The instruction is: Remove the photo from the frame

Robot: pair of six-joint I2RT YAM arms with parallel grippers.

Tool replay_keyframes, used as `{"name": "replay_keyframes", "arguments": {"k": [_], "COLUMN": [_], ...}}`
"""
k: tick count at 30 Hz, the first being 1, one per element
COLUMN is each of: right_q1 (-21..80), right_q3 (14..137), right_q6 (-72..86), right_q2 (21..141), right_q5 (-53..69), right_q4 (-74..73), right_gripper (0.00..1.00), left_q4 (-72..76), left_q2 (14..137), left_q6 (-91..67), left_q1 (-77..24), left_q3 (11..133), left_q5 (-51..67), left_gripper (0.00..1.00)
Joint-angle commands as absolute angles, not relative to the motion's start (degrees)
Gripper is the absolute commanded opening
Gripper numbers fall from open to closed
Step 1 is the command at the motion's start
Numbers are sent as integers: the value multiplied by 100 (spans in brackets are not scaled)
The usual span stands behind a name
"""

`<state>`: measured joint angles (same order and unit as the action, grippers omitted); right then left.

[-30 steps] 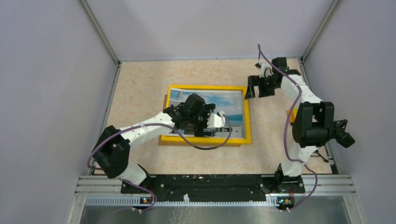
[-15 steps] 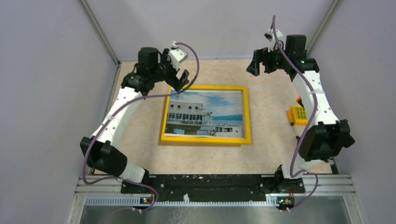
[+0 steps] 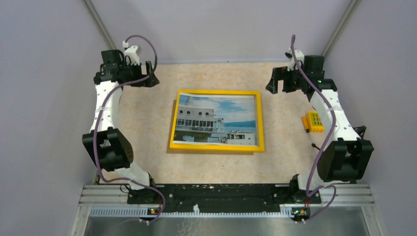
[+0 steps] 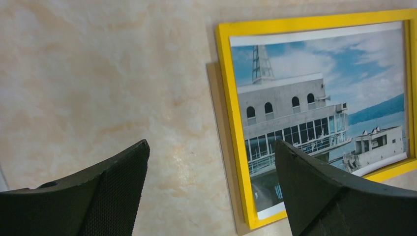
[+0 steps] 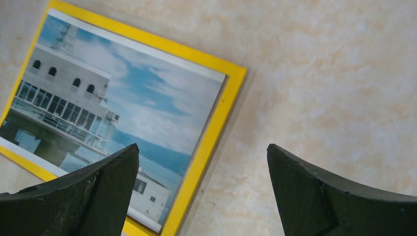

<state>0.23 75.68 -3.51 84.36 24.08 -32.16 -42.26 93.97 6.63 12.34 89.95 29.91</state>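
The left arm (image 3: 104,114) and right arm (image 3: 335,112) have swung back beyond the frame's (image 3: 261,123) far corners. The frame lies face up, the photo (image 3: 231,110) seemingly seated inside. The left gripper (image 3: 149,80) and right gripper (image 3: 274,84) hover spread and empty. Extraction looks unstarted; next probably calls for flipping the frame.

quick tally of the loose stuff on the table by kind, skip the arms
frame: 1
photo: 1
small yellow block: 1
orange-handled tool: 1
total: 4, not counting a dark bit at the block's left edge, too small to tell
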Motion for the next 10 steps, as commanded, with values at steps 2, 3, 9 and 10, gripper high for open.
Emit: {"name": "replay_keyframes", "arguments": {"k": [2,3,9,10], "right_q1": [20,18,20,23], "right_q3": [7592,7612,7725,7727], "right_q6": [-281,-259,-194,-201], "right_q2": [8367,8387,8399,8383], "right_q5": [2532,2524,2496,2496], "right_q4": [-2852,-2836,-2761,-2748], "right_gripper": [99,99,99,99], "left_q4": [-4098,-4085,-4008,-4012], "left_q2": [9024,9021,9034,9037], "left_q6": [267,221,99,89], "left_q1": [1295,1298,1322,1329], "left_q3": [8422,8413,8556,8593], "left_q5": [2903,2886,2809,2816], "left_gripper": [99,99,99,99]}}
